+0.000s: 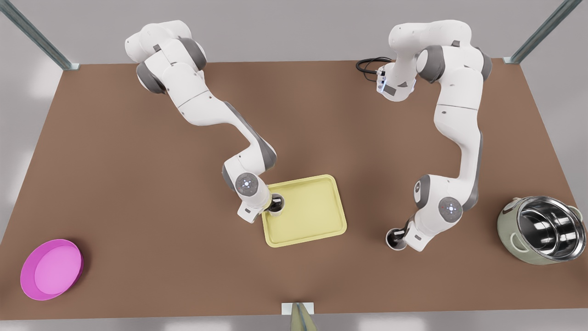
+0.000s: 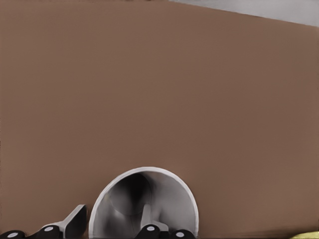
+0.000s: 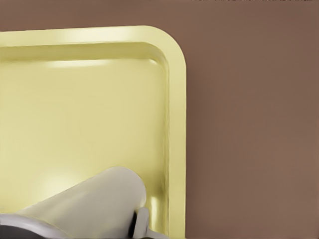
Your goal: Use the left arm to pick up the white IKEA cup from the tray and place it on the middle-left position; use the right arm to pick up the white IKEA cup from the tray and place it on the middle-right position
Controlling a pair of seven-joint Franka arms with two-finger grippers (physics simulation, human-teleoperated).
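A pale yellow tray (image 1: 308,218) lies mid-table. One white cup (image 1: 279,202) is held tilted just inside the tray's edge on the front view's left, near a far corner, in my right gripper (image 1: 274,205). The right wrist view has this cup (image 3: 89,204) low over the tray (image 3: 89,114). The other white cup (image 1: 394,240) stands on bare brown table to the front view's right of the tray. My left gripper (image 1: 398,237) is open astride its wall. In the left wrist view one finger (image 2: 75,221) is outside the cup (image 2: 169,199) and one inside.
A magenta bowl (image 1: 51,269) sits at the near corner on the front view's left. A pale green cooker with a steel pot (image 1: 544,230) stands at the front view's right edge. A black cable (image 1: 370,66) hangs by the far arm base.
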